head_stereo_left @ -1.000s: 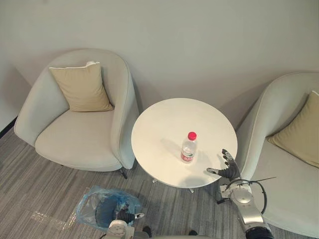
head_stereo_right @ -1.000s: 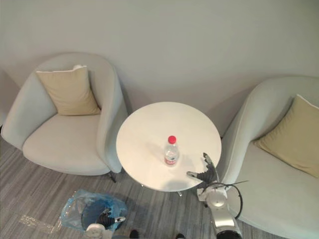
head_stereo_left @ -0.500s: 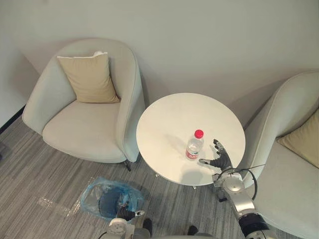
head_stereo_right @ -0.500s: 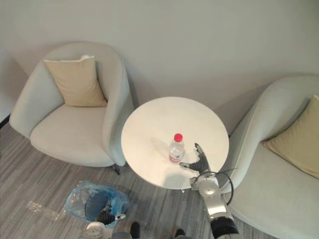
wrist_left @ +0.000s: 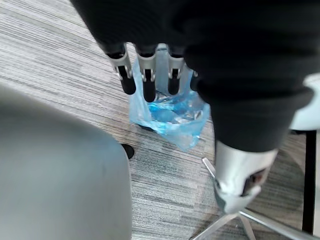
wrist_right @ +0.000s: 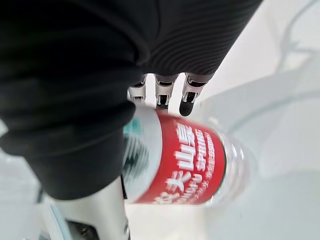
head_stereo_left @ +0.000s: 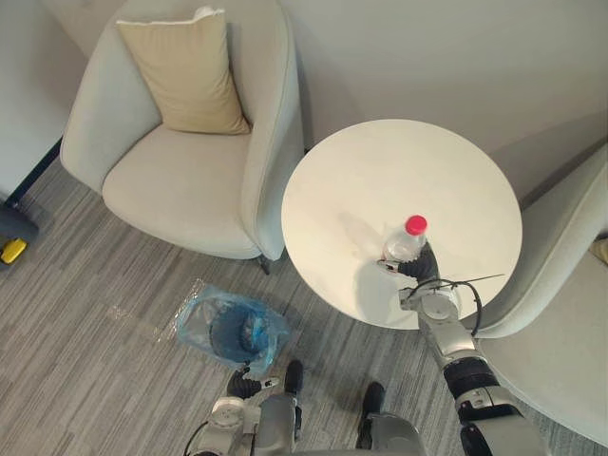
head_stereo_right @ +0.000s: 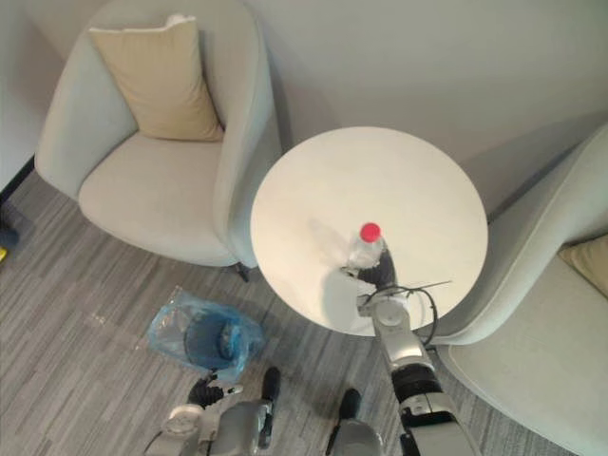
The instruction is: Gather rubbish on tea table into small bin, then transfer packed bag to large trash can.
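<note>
Since the bottle (head_stereo_left: 403, 249) stands upright near the tea table's (head_stereo_left: 361, 171) middle, I judge my right hand (head_stereo_left: 419, 269), touching it from five o'clock with fingers uncurled, best placed; my left hand (wrist_left: 147, 82) hangs slack by the bin (head_stereo_left: 231, 332).

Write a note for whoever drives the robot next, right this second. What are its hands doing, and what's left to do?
Right robot hand: up against the bottle, which stands upright on the tea table. I can't tell whether the grip has closed.
Left robot hand: open, low over the floor, pointing toward the small bin with its blue bag.
Done: the right robot hand is at the bottle, the one item on the table.
Left: lift the bottle, drop it in the small bin, then carry the bag to the large trash can.
</note>
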### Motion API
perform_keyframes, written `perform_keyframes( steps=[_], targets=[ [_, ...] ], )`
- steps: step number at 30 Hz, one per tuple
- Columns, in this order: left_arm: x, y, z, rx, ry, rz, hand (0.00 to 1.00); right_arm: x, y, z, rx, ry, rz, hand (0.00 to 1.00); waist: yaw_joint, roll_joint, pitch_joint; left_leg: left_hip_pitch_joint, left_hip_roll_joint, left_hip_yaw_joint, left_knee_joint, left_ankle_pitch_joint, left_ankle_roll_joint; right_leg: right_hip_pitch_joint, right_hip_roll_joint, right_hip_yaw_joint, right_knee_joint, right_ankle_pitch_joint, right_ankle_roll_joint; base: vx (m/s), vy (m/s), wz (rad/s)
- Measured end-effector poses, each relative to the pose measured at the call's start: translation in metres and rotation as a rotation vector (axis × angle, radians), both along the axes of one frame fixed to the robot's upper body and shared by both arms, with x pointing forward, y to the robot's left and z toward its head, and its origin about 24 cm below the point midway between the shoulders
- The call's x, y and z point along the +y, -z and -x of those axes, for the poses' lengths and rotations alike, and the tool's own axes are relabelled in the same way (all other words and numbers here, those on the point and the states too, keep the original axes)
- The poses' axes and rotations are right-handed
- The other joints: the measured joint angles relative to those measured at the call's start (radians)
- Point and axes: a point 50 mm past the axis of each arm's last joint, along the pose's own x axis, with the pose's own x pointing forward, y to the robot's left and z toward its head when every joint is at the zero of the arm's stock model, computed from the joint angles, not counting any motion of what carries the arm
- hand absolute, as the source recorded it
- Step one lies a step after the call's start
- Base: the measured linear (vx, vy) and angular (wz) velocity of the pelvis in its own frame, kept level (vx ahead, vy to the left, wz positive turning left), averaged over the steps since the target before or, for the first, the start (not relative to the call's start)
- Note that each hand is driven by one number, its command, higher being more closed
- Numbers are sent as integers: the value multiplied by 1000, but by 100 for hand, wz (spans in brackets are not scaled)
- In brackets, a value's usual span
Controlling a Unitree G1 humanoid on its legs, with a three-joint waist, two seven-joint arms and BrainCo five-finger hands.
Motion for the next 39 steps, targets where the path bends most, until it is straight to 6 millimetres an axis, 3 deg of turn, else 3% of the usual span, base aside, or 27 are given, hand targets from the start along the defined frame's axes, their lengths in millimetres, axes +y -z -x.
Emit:
perform_keyframes(
  steps=[6, 11, 20, 27, 31, 39],
  targets=[
    [-3, -4, -6, -33, -13, 20, 0, -2, -11, -9, -39, 34, -15, 100, 15, 12, 26, -34, -11, -28, 18, -1, 2, -19, -9, -20, 15, -9, 6, -14, 17, 13],
    [-4, -5, -8, -38, -13, 21, 0, 0, -6, -5, -25, 39, -43, 100, 19, 11, 31, -34, -12, -37, 18, -1, 2, -15, -9, -13, 15, -9, 6, 19, 3, 7],
    [0, -2, -4, -1, -8, -14, 0, 9, 1, 34, -66, -4, -104, 100, 3, -11, 23, 40, -5, 26, -15, -6, 7, 9, -10, 69, 13, -9, 9, -7, 10, -22],
    [10, 5, 9, 64, 10, -59, 0, 18, 15, 62, -22, -55, -97, 100, -27, -64, -46, 119, 6, 101, -55, -9, 9, 33, -3, 144, 3, -6, 13, 2, 9, -32],
    [8, 8, 15, 94, 50, -68, 0, 18, 16, 74, -19, -80, -77, 100, -36, -64, -79, 143, 4, 137, -39, -27, 16, 40, -6, 179, 10, -4, 18, -5, 28, -27],
    [5, 10, 19, 106, 65, -69, 0, 23, 16, 80, -14, -113, -49, 100, -38, -52, -106, 131, -3, 92, -15, -21, 16, 59, -9, 150, 19, -8, 23, -53, -6, 15]
  ],
)
